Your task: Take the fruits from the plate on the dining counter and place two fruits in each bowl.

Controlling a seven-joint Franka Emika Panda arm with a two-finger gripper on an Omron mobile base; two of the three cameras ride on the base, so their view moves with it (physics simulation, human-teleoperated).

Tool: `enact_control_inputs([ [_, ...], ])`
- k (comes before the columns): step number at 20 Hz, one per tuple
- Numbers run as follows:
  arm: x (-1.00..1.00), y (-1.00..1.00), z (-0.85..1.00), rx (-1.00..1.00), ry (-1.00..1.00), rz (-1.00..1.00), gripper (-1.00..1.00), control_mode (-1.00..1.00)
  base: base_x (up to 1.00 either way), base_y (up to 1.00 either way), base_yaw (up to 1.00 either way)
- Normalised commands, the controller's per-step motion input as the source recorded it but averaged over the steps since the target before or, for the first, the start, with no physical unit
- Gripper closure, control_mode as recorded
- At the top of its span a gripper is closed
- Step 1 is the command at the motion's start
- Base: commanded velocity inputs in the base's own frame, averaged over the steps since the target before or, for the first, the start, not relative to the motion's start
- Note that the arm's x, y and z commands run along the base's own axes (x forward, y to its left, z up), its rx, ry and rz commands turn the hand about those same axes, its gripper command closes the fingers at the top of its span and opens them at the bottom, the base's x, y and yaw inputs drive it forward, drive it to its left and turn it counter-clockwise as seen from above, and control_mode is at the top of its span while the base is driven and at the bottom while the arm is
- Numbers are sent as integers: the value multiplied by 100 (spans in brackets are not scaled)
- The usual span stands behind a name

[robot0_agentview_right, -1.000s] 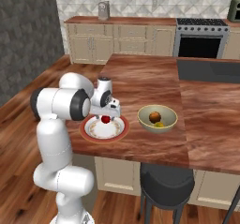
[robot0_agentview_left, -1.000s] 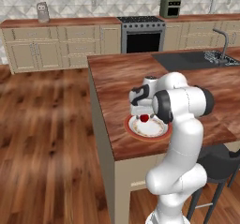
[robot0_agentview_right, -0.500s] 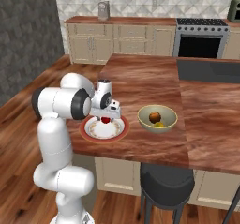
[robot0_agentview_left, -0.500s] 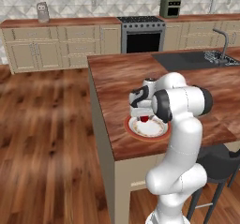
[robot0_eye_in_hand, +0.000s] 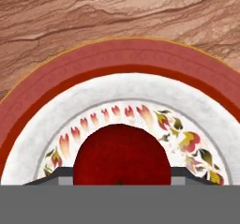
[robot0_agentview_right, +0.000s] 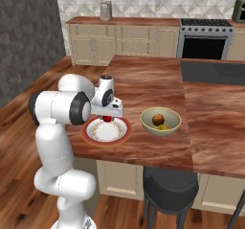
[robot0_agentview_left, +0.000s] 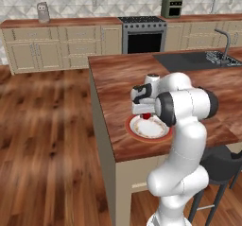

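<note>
Nearest the camera on the hand, the small round red fruit (robot0_eye_in_hand: 122,153) sat between the two dark finger tips, one showing at each side of it, and the white arm's two-finger gripper (robot0_agentview_right: 108,117) appeared clamped on it, though little of the tips themselves could be seen. The fruit rested low over the round flat white plate with a wide red-orange rim (robot0_eye_in_hand: 117,59), whose inner white face carried a ring of small painted flowers. From the right base camera, the plate (robot0_agentview_right: 91,136) lay near the front edge of the large reddish-brown wood-grain dining counter (robot0_agentview_right: 148,84), with the hand standing directly above its far side. Just beside the plate, towards the arm's right, stood the deep olive yellow-green bowl (robot0_agentview_right: 149,125), apart from the plate, holding an orange-brown round fruit (robot0_agentview_right: 158,120) and, touching it, a yellow-green fruit (robot0_agentview_right: 163,127). From the left base camera, the gripper (robot0_agentview_left: 145,113) hung over the far rim of the plate (robot0_agentview_left: 134,134). Farther back, an inset black sink (robot0_agentview_left: 189,60) was set into the counter, and beyond it a steel stove (robot0_agentview_left: 143,33) stood against the tiled wall.
</note>
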Motion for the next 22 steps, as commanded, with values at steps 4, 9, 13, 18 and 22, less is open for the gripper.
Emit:
enact_control_inputs([
  [4,-48,0,91,0,-1,0,100,-100,0,0,0],
  [9,-81,-2,70,0,-4,0,100,-100,0,0,0],
  [13,-66,0,75,0,-9,0,100,-100,0,0,0],
  [18,-46,2,54,-1,-8,0,100,-100,0,0,0],
  [22,-32,12,33,-3,-5,0,100,-100,0,0,0],
])
